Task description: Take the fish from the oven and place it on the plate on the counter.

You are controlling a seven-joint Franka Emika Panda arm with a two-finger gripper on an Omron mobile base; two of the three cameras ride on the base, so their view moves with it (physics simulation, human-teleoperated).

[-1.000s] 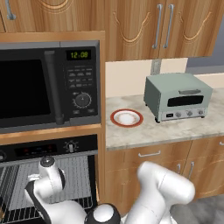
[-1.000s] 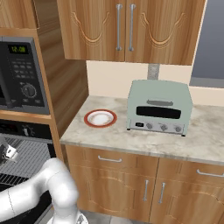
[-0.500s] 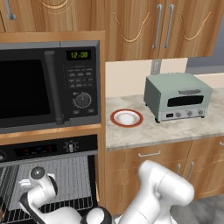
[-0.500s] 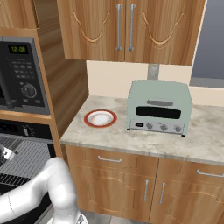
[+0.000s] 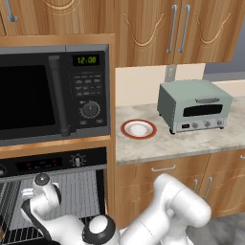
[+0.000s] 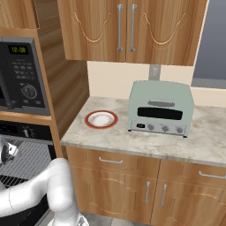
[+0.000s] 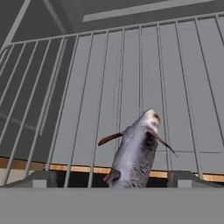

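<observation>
Inside oven (image 5: 57,165), hand view: fish (image 7: 136,153) lies on wire rack (image 7: 131,87), grey-silver w/ reddish fins, one end toward the rack's far side, body running down to the frame's lower edge. Fingers (image 7: 107,178): two dark tips low in frame, one either side of fish, spread wider than its body; fish sits between them. Contact btwn tips & fish can't be told; nothing seen clamped.

Left base view: white arm bends low from lower right, wrist reaching into oven cavity at lower left, in front of rack bars. Oven knob panel just above the cavity. Black microwave (image 5: 52,95) w/ green clock digits sits directly over oven.

Right base view: arm rises from lower left, hand end at oven opening (image 6: 17,163) by left edge.

Table (image 5: 201,141), speckled stone, right of oven column. On it:
- plate (image 5: 138,129), red-orange rim, white centre, bare, near table's left end; also seen (image 6: 101,119).
- toaster oven (image 5: 194,105), pale green, just right of plate, apart from it.

Below table: wooden drawers & doors (image 6: 128,185) w/ silver handles. Above: wooden wall cabinets (image 6: 128,26), two bar handles. Fish & plate well apart.
</observation>
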